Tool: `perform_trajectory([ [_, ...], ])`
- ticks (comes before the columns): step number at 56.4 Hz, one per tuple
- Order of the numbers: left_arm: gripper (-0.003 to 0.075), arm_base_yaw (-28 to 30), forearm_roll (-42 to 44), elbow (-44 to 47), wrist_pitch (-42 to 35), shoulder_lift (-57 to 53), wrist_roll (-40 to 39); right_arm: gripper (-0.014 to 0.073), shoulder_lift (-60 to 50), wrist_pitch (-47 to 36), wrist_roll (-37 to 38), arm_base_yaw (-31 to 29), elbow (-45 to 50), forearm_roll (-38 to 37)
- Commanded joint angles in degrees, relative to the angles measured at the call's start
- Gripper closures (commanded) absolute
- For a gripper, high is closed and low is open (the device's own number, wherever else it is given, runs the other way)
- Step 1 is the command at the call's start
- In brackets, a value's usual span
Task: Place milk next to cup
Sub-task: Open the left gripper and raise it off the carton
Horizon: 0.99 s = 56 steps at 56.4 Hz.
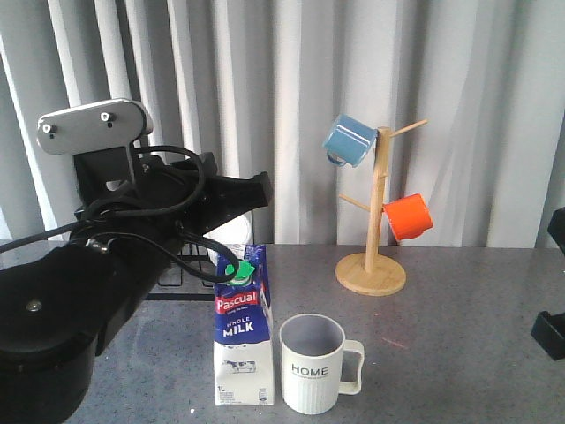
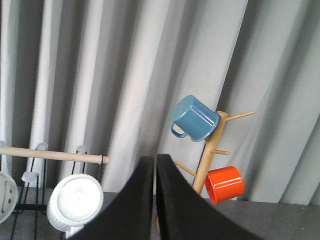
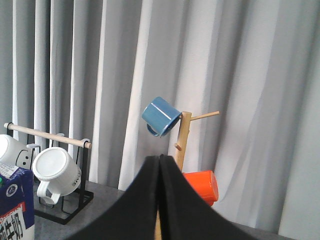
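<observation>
The milk (image 1: 243,331) stands upright on the grey desk (image 1: 459,336) and serves as the landmark. To its left and above it, the bulky black left arm (image 1: 106,265) fills the front view, reaching toward the curtain (image 1: 291,88). The left pincer (image 2: 154,200) is above and behind the carton's green cap (image 1: 235,268), apart from it. In the left wrist view its two black fingers (image 2: 135,205) are nearly together, only a thin slit between them, with nothing held. Behind the milk, mostly hidden by the arm in the front view, a black wire rack (image 3: 65,210) with a wooden bar holds white mugs (image 3: 55,172).

Just to the right of the milk, close beside it with a narrow gap, stands the cup (image 1: 313,364), upright, its handle turned away from the carton. Farther right and behind, a wooden mug tree (image 1: 375,238) carries a blue mug (image 1: 350,140) and an orange mug (image 1: 409,216).

The right pincer (image 3: 160,200) has its fingers pressed together on nothing. A corner of the milk shows at the edge of the right wrist view, well apart from those fingers.
</observation>
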Motion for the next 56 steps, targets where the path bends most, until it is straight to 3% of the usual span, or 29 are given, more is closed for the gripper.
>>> perform_trajectory([
  [1,0.0728,-0.93,4.87,-3.71,0.42,-2.49,-6.97,0.0602,-0.28,-4.01,0.2,-0.31,-1.64,-0.18],
  [5,0.0728,-1.78,8.19,-6.57,4.37,-2.49,-11.58,0.0602,-0.28,-4.01,0.2,-0.31,-1.64,-0.18],
  [11,0.0728,-3.53,18.09,-8.9,16.57,-2.38,-13.37,0.0602,-0.28,-4.01,0.2,-0.31,-1.64,-0.18],
  [17,0.0728,-4.11,29.3,-6.0,31.57,-2.38,-13.49,0.0602,-0.28,-4.01,0.2,-0.31,-1.64,-0.18],
  [20,0.0728,-4.05,35.7,-3.25,34.97,-2.71,-15.83,0.0602,-0.28,-3.95,0.2,-0.31,-1.64,-0.18],
  [29,0.0728,-1.25,59.51,12.09,26.84,-9.78,-42.71,0.0602,-0.28,-4.0,0.2,-0.31,-1.64,-0.18],
  [35,0.0727,4.29,67.69,24.59,20.07,-17.73,-56.35,0.0602,-0.1,-3.78,0.2,-0.31,-1.64,-0.18],
  [45,0.0727,13.6,68.58,43.87,16.96,-34.8,-59.42,0.0602,-0.09,-3.83,0.2,-0.31,-1.64,-0.18],
  [56,0.0727,24.38,68.58,55.65,18.67,-55.01,-59.76,0.0602,-0.09,-3.83,0.2,-0.31,-1.64,-0.18],
])
